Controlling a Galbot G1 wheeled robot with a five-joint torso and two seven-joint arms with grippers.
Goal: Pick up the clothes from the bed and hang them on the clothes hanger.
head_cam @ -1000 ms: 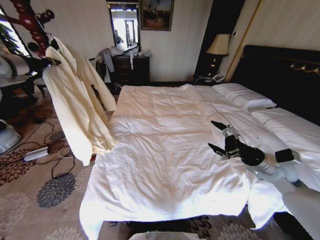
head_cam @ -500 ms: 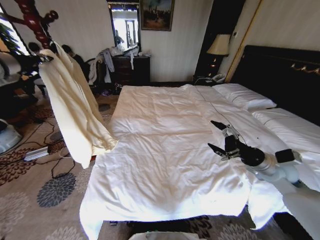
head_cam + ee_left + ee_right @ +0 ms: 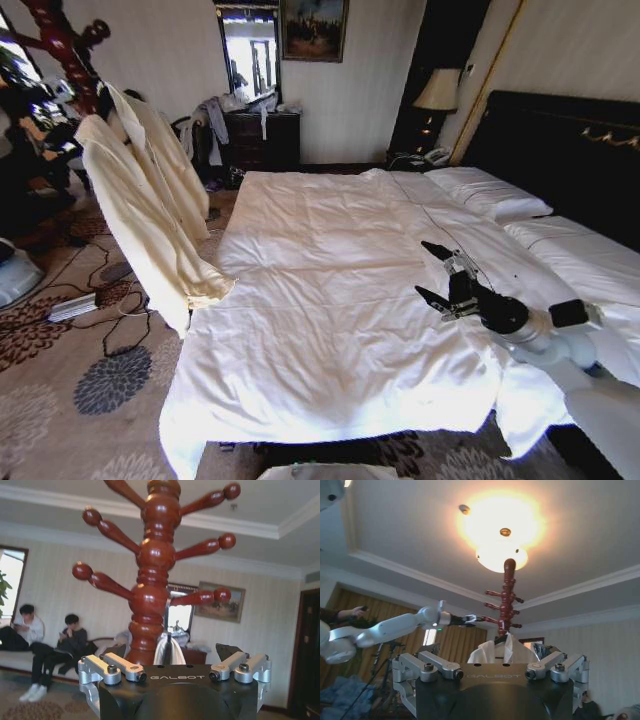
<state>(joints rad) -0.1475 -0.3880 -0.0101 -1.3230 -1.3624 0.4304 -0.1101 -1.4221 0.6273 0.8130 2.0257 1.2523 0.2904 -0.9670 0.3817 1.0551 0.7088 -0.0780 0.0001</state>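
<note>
The pale cream long-sleeved garment (image 3: 150,220) hangs lengthwise on the red-brown turned wooden coat stand (image 3: 62,45). Our left gripper (image 3: 469,620) is nearer the stand, and it is wide open. Our right gripper (image 3: 423,269) is gaping wide, well apart.

Coat stand (image 3: 150,590) pegs crowd your left gripper (image 3: 465,620); the bed (image 3: 330,300) around right gripper (image 3: 432,272) is open.

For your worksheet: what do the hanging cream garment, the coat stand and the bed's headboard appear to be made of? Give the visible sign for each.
Cream garment: thin soft woven cloth, matte; it drapes in long loose folds.
Coat stand: turned wood, red-brown with a glossy varnish; highlights shine on its rounded knobs.
Headboard: black and fairly smooth, perhaps lacquered wood or padded leatherette; the look leaves it open.
</note>
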